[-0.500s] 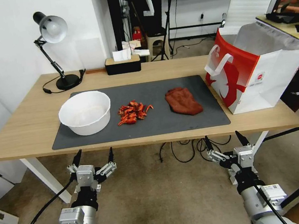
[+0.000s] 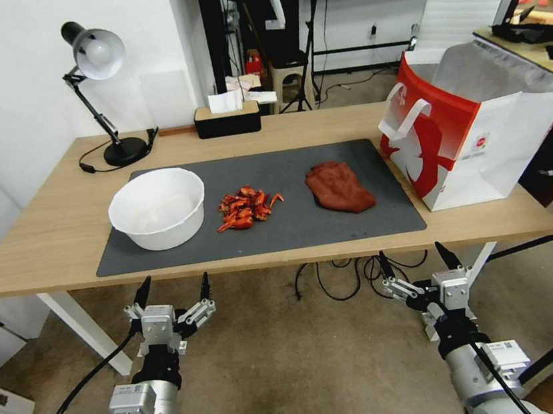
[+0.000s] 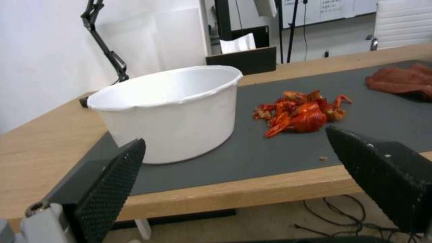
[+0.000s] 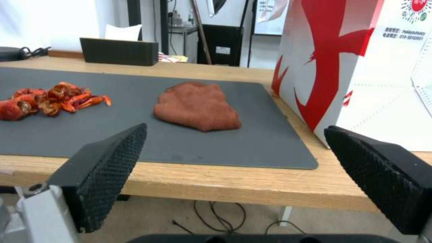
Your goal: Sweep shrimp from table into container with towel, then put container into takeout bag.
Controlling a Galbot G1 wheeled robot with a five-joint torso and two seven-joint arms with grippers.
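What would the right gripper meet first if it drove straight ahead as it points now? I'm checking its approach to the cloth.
Probably the table front edge: the open right gripper sits slightly below it. Slightly higher, the towel comes first; depth is uncertain.

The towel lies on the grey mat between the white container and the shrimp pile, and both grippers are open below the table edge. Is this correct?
Not quite. In the head view the shrimp lie in the middle; the towel lies on the mat between the shrimp and the takeout bag, away from the container. The rest holds: left gripper and right gripper are open below the table edge.
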